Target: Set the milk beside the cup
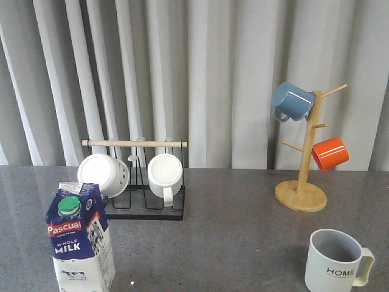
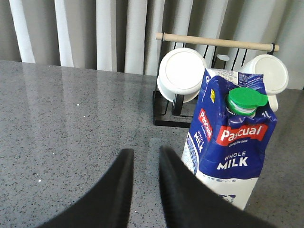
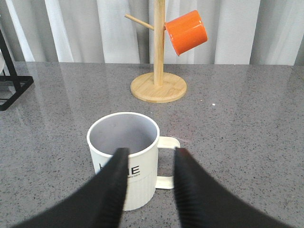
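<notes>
The milk [image 1: 80, 240] is a blue and white Pascual carton with a green cap, upright at the near left of the table. The cup [image 1: 336, 261] is a pale mug marked HOME, upright at the near right with its handle pointing right. Neither gripper shows in the front view. In the left wrist view my left gripper [image 2: 145, 159] is open by a narrow gap with nothing in it, and the milk [image 2: 232, 142] stands just beside it. In the right wrist view my right gripper [image 3: 149, 154] is open, close in front of the cup [image 3: 142, 185], holding nothing.
A black wire rack [image 1: 146, 210] with a wooden bar holds two white mugs [image 1: 103, 175] behind the milk. A wooden mug tree [image 1: 301, 194] at the back right carries a blue mug [image 1: 292, 101] and an orange mug [image 1: 330, 152]. A curtain hangs behind the table.
</notes>
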Robot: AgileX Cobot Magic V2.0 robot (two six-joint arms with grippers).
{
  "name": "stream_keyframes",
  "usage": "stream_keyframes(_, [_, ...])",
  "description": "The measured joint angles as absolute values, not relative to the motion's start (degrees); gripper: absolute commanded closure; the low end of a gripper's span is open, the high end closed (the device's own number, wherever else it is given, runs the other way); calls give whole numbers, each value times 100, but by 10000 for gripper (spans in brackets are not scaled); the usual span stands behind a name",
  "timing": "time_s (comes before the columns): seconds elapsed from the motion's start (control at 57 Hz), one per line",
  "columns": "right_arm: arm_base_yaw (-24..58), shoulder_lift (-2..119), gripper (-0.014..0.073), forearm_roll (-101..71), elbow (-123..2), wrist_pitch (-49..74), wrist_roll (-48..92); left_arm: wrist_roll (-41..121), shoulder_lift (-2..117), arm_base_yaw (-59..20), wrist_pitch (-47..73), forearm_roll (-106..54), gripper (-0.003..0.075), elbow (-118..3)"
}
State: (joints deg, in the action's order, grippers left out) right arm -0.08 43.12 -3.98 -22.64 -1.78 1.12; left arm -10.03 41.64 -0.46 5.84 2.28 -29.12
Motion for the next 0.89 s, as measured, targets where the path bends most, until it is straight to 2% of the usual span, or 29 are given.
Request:
stream_keyframes(0.07, [-8, 4312, 78, -398, -2264, -179, 112, -1003, 4164, -46, 584, 228, 250, -2912])
stream_keyframes(0.158, [-8, 4312, 21, -398, -2264, -165, 174, -1003, 4164, -46, 566, 228, 111, -2912])
stream_keyframes(0.21, [-8, 4312, 18, -398, -2264, -163, 282, -1003, 4164, -46, 553, 228, 54, -2912])
stream_keyframes(0.28, [-8, 4312, 18, -398, -2264, -170, 405, -1003, 4164, -46, 537, 228, 16, -2912])
stream_keyframes(0.473, [-8, 4312, 19, -442, -2264, -331, 558, -1003, 4164, -46, 537, 228, 31, -2912])
stream_keyframes(0.894, [-26, 4383, 19, -444, -2264, -361, 1192, -1003, 4164, -46, 537, 228, 174, -2912])
